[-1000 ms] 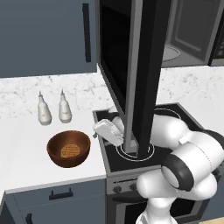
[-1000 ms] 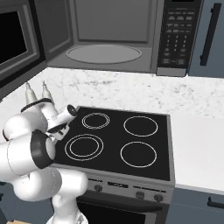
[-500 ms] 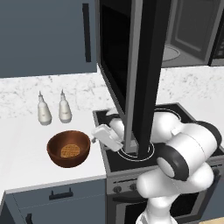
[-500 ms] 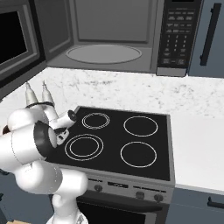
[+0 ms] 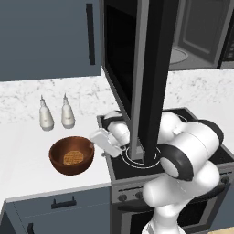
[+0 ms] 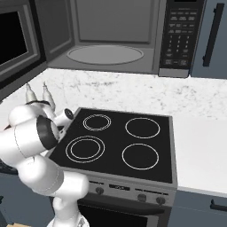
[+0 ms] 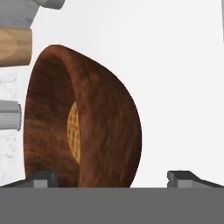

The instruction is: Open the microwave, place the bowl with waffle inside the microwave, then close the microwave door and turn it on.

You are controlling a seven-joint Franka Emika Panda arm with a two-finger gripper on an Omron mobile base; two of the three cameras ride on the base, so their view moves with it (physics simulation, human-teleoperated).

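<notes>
The wide black microwave door [image 5: 151,77] stands swung open over the black cooktop [image 6: 119,144]; the grey cavity with its round turntable [image 6: 105,54] is bare; the small dark-brown wooden bowl [image 5: 71,155] sits on the white counter [image 5: 27,151], the golden waffle [image 5: 72,157] inside it; the two-finger gripper [image 7: 111,177] is just beside the bowl's rim, its jaws wide apart, gripping nothing.

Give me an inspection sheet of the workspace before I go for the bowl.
Surface: white marbled counter left of the black cooktop.
Job's things: bowl on the counter, waffle inside; microwave cavity exposed, microwave door swung open.
Clutter: two white bottles behind the bowl.
Grippers: gripper open, beside the bowl's rim, holding nothing.
Cables: nothing seen.
Surroundings: blue-grey cabinets, oven knobs below the cooktop.
</notes>
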